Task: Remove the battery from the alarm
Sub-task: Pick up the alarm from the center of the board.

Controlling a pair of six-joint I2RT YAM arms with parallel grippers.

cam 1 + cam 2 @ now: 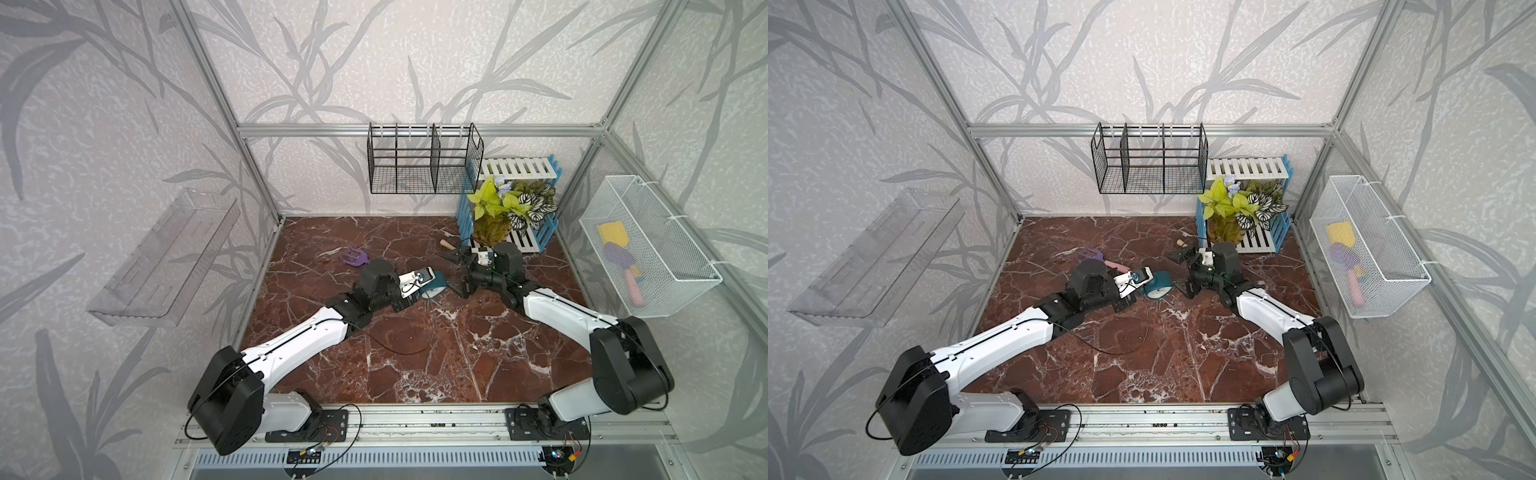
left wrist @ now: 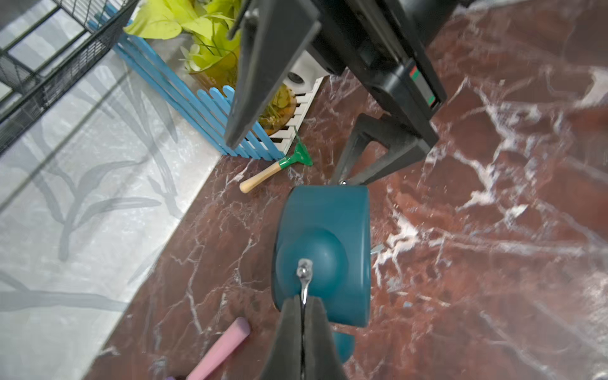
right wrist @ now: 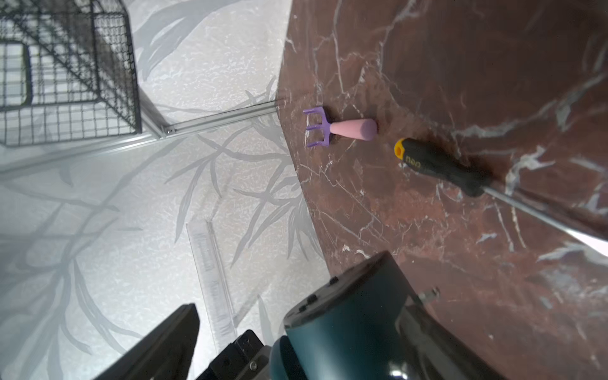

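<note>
The surface [image 1: 415, 365] is seen as glossy red-brown stone, marble-like, with white veins. The alarm [image 2: 325, 230] is shown in smooth teal plastic with a soft sheen, and a bright metal pin [image 2: 304, 266] is set in its dome. The screwdriver [image 3: 441, 167] is fitted with a matt black-and-yellow handle, probably rubbery, and a polished steel shaft. A clear plastic shelf [image 1: 166, 257] is seen at the left of both top views, and a white-coated wire basket [image 1: 648, 249] at the right.

Top views: you look steeply down from high at the front; both share the whole table [image 1: 457, 374].
Wrist views: you sit close; both share the alarm [image 2: 324, 230], low in frame.
</note>
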